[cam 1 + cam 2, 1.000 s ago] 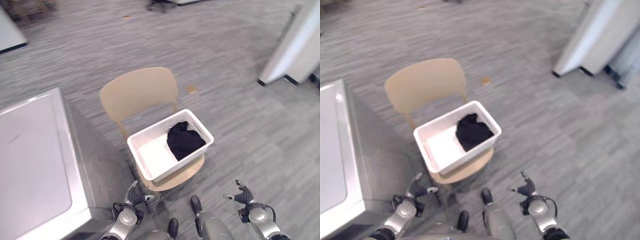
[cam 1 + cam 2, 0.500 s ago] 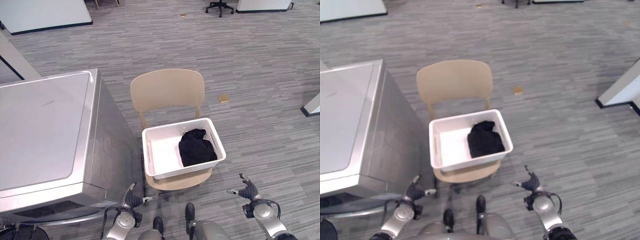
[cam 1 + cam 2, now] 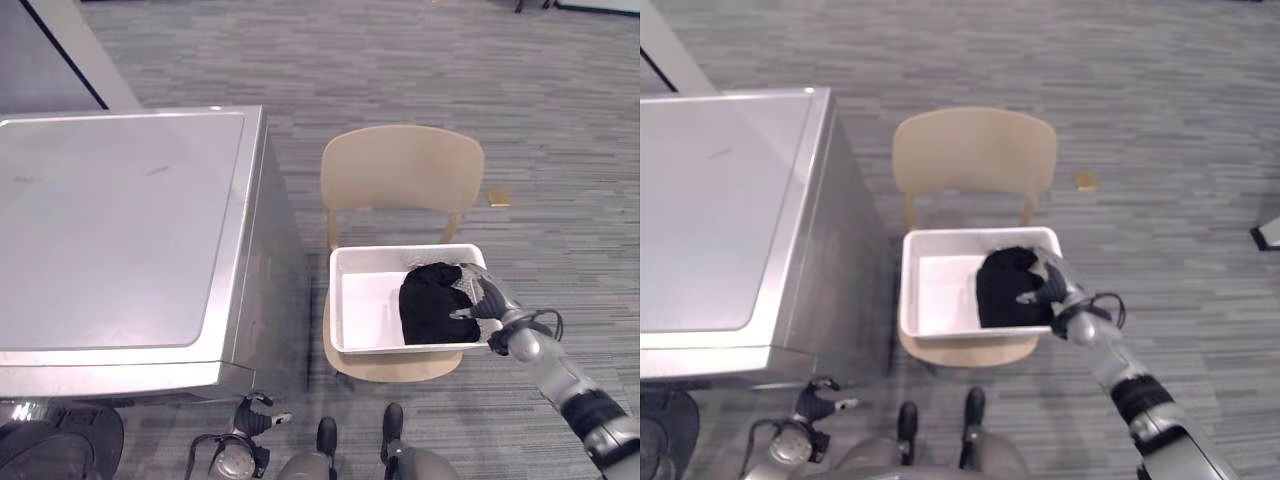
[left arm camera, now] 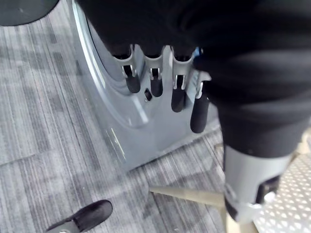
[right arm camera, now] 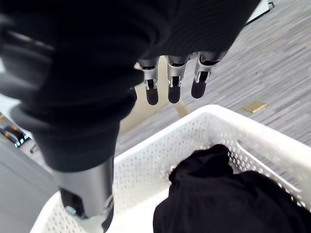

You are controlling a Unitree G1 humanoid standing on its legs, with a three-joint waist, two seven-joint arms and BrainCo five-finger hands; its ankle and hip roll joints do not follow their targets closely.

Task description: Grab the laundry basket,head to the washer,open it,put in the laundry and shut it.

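While the right hand point(image 3: 481, 300) reaches over the near right rim of the white laundry basket point(image 3: 362, 300), its silver, dark-tipped fingers point(image 5: 169, 82) hang straight and relaxed, gripping nothing. In the right wrist view they point down toward the basket's far perforated wall, with the thumb apart from them, and no finger touches the plastic as far as can be seen. Just below and beside this hand lies the laundry, a bunched black garment point(image 3: 1006, 288), heaped in the half of the basket nearest the hand; the half farther from the hand shows bare white floor. The basket sits on the seat of a light wooden chair point(image 3: 400, 175), whose rounded backrest rises beyond the hand, on the far side of the basket.

On the other side of the basket from the right hand stands the washer point(image 3: 120, 230), a silver-grey machine with a flat closed top, its side wall close to the chair. The left hand point(image 3: 252, 415) hangs low by the washer's near corner; in the left wrist view its fingers point(image 4: 178, 94) are loosely extended in a row, holding nothing, with the washer's front panel just past them. A small tan scrap point(image 3: 498, 199) lies on the grey striped carpet point(image 3: 560, 120) beyond the right hand, past the chair.
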